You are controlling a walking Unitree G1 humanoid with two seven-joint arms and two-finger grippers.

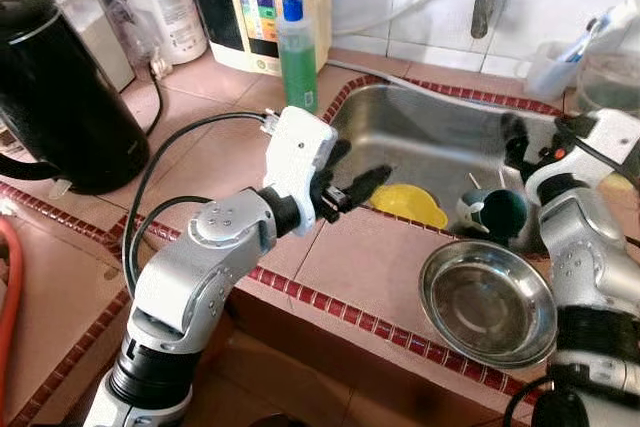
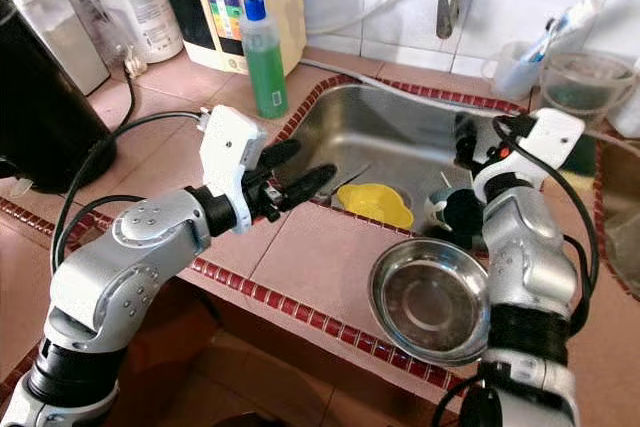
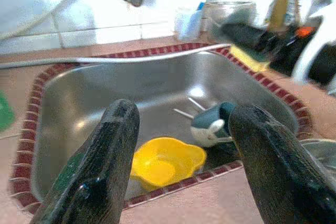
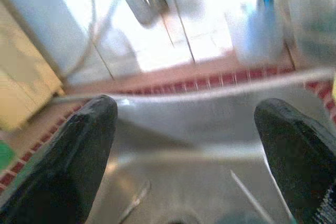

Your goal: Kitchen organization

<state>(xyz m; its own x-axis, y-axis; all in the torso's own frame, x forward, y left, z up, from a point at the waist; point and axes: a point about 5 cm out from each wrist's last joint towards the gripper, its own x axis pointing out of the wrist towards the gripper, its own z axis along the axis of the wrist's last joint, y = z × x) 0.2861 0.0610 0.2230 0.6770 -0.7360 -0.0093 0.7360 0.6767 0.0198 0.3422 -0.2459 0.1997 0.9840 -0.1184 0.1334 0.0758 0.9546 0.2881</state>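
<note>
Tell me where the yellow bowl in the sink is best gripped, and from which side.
Probably its raised rim on the counter-facing side. The yellow bowl lies open side up at the sink's near wall, so one finger can go inside and one outside. The open left gripper hangs over that edge, so coming down from above looks easiest.

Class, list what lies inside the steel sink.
Inside the sink: a yellow bowl and a teal cup, tipped over, with thin utensils beside it. The right arm covers the basin's right corner.
</note>
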